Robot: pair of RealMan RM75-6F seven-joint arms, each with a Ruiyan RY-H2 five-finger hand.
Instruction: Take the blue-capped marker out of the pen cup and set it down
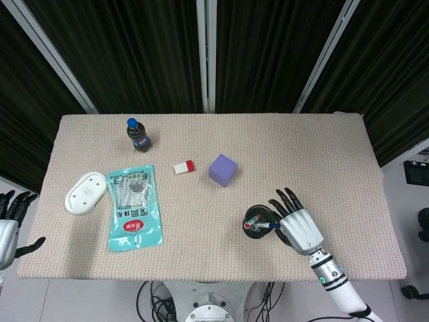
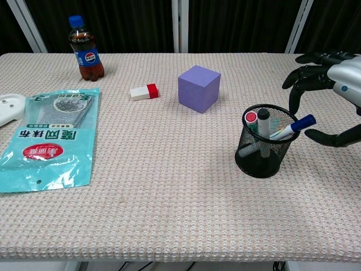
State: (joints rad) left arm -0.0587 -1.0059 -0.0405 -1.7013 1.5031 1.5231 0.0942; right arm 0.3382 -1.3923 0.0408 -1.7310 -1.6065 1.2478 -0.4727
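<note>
A black mesh pen cup (image 2: 263, 141) (image 1: 257, 220) stands at the table's near right. In it lean a red-capped pen, a black-capped pen and the blue-capped marker (image 2: 293, 127) (image 1: 269, 226), whose blue end juts out over the cup's right rim. My right hand (image 2: 330, 96) (image 1: 297, 223) hovers just right of the cup, fingers spread, thumb below the marker's cap and fingertips above it, holding nothing. My left hand (image 1: 9, 221) hangs off the table's left edge, open and empty.
A purple cube (image 2: 198, 88) sits behind the cup. Further left lie a red-and-white eraser (image 2: 144, 91), a teal wipes packet (image 2: 48, 135), a white oval case (image 1: 86, 192) and a cola bottle (image 2: 85, 49).
</note>
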